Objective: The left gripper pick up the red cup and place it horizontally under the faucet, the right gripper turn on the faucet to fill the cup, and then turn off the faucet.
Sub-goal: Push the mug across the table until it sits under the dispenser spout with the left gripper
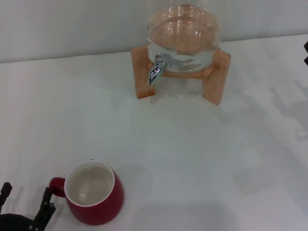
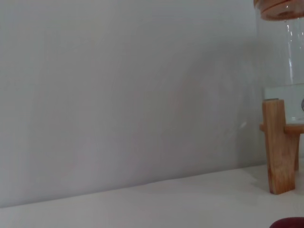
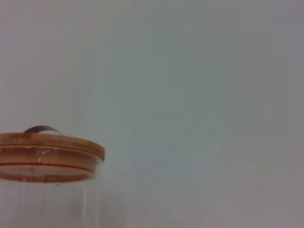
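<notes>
The red cup point(image 1: 94, 195) stands upright on the white table near the front left, white inside showing, with its loop handle pointing left. My left gripper point(image 1: 25, 202) is at the bottom-left corner, open, its fingers point(image 1: 46, 204) just left of the handle with nothing between them. A sliver of the red cup point(image 2: 289, 223) shows in the left wrist view. The chrome faucet point(image 1: 157, 70) points down from the glass jar point(image 1: 183, 33) at the back. A black bit of my right gripper point(image 1: 306, 53) shows at the right edge, level with the jar.
The jar sits in a wooden stand point(image 1: 142, 77) against the back wall; one stand leg point(image 2: 280, 147) shows in the left wrist view. The jar's wooden lid point(image 3: 47, 142) fills the right wrist view's corner. Bare table lies between cup and faucet.
</notes>
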Controlling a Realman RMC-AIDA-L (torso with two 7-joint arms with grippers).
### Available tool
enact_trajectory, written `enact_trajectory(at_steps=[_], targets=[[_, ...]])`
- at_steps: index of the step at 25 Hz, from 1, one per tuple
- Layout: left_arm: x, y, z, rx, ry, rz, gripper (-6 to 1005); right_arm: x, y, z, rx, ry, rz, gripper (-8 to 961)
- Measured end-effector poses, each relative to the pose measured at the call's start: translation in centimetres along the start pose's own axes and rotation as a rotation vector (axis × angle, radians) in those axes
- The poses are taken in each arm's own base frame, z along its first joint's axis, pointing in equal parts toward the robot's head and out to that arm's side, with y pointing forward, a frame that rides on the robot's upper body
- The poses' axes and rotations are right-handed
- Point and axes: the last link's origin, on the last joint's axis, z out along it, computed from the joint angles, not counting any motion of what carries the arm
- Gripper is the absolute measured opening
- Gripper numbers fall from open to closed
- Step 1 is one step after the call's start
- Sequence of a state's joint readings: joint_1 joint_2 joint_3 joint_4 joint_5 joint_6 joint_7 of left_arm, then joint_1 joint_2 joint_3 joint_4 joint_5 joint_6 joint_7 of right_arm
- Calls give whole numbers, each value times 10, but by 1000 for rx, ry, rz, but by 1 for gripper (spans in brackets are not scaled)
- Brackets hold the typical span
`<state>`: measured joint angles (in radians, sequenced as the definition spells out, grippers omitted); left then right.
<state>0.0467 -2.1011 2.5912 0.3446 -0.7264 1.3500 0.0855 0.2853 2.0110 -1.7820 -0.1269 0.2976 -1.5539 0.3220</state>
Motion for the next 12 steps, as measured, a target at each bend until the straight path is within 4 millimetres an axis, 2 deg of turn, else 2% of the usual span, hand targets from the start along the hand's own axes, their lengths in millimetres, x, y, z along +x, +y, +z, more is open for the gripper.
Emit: enact_trajectory(at_steps=[12], targets=[[0,4,1,-20,-1,5,881,0,0,0,2,-2,0,785]])
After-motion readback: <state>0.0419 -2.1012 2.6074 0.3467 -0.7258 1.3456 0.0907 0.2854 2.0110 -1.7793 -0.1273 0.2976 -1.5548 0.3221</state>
